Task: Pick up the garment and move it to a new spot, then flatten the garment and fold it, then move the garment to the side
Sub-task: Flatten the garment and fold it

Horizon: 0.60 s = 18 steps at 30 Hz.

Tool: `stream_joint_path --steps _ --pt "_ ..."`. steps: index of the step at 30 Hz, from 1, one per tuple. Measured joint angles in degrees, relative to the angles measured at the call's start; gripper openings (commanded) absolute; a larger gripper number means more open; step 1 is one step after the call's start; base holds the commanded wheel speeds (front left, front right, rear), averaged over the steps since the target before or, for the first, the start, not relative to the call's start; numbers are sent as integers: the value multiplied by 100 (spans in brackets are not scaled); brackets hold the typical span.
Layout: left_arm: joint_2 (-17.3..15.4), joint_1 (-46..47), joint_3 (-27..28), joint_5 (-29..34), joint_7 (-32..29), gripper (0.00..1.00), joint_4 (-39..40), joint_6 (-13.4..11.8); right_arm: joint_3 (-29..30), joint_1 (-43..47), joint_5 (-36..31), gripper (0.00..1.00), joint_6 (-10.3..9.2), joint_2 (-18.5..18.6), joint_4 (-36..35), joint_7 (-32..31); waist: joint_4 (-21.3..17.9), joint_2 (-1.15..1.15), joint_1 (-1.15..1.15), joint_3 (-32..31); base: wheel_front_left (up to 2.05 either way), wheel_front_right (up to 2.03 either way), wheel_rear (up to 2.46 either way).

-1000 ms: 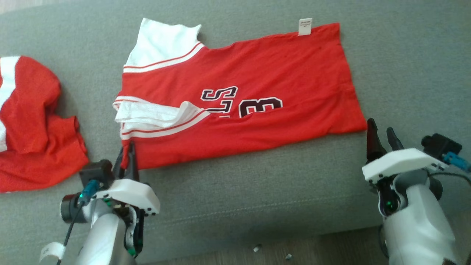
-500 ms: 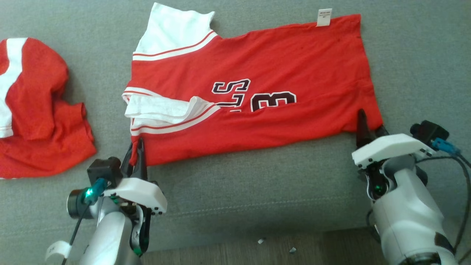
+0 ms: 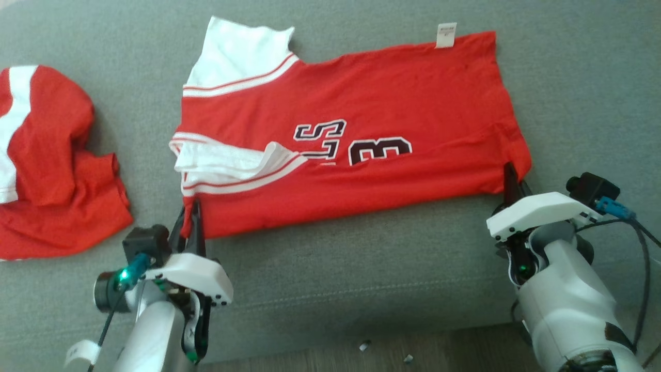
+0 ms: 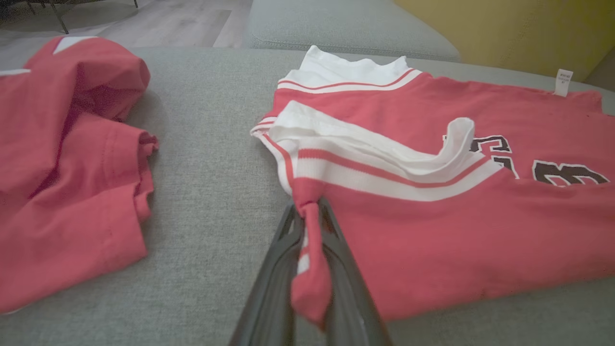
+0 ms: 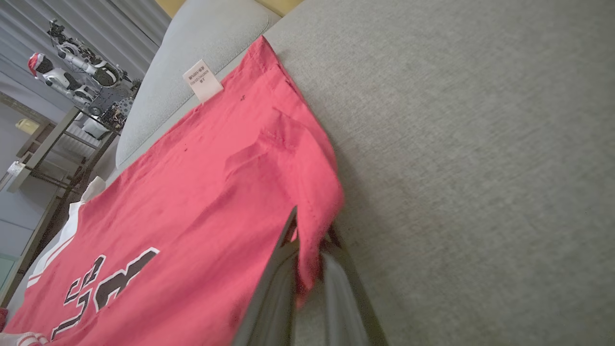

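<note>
Big change in the last second: the right end effector (image 3: 512, 178) was sitting open just off the near right corner of the red cotton jersey with white sleeves and dark lettering (image 3: 387, 88). Now it's slid in and pinched that hem corner, and in the right wrist view there's a tuck of red cloth squeezed between its two dark fingers (image 5: 274, 293). The left end effector (image 3: 192, 219) hasn't budged. It's still clamped on the near left corner by the striped sleeve, with a little roll of fabric caught between the jaws in the left wrist view. The jersey lies spread pretty flat on the grey woven sofa seat (image 3: 361, 268), with its white care label (image 3: 446, 35) poking out at the far edge and one sleeve flopped over the lettering. The head view shifted a bit too, but that looks like the camera, not the shirt. My read is that with both near corners held, it's set up to lift that near edge and carry it over for a fold. The crumpled red and white garment (image 3: 51, 170) on the left lies well apart, so it shouldn't interfere.
</note>
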<state>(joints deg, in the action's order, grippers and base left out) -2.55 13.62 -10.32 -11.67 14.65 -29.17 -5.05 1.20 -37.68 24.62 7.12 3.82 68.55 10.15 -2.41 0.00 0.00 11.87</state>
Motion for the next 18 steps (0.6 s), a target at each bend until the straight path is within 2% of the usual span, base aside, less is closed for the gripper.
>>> stream_joint_path --steps 3,6,11,18 --pt "-2 -37 -3 -1 0 0 -134 32 -22 5 -11 0 0 55 32 8 -37 0 0 -104 0 0 0" --pt "-8 -108 -12 -44 -48 0 -378 168 -20 26 90 0 0 111 20 -81 -87 0 0 -216 0 0 0" --pt "-65 -337 -80 -100 -107 0 -610 311 -109 342 265 0 0 211 -158 -449 -208 0 0 -359 0 0 0" --pt "-129 -475 -166 -101 -153 0 -622 354 -149 814 320 0 1 223 -493 -713 -274 0 0 -461 0 0 0"
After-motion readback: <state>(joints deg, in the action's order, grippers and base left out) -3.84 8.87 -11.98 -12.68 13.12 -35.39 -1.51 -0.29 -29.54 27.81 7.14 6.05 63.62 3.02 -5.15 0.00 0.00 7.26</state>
